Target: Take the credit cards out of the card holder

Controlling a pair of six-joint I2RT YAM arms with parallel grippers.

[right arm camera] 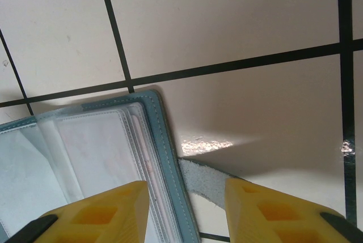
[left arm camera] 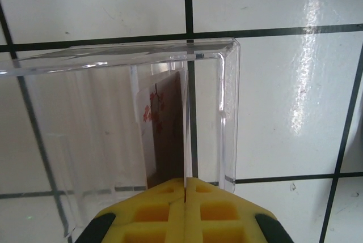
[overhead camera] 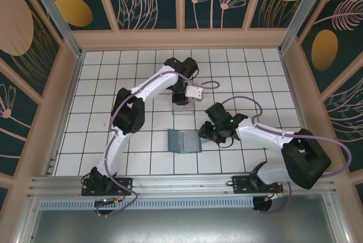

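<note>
The left gripper, pinching a credit card in the clear box, should release gently. The right gripper straddles the card holder, jaws spread.

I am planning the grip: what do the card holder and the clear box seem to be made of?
Card holder: probably leather or imitation leather, matte blue-grey, with a stitched edge; clear plastic sleeves inside. Clear box: rigid glossy transparent plastic, perhaps acrylic; tile lines show through.

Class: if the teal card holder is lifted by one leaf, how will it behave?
The card holder would probably flop at its fold; its leaves look thin. Its glossy clear sleeves may be slippery. Thin, so likely light.
</note>
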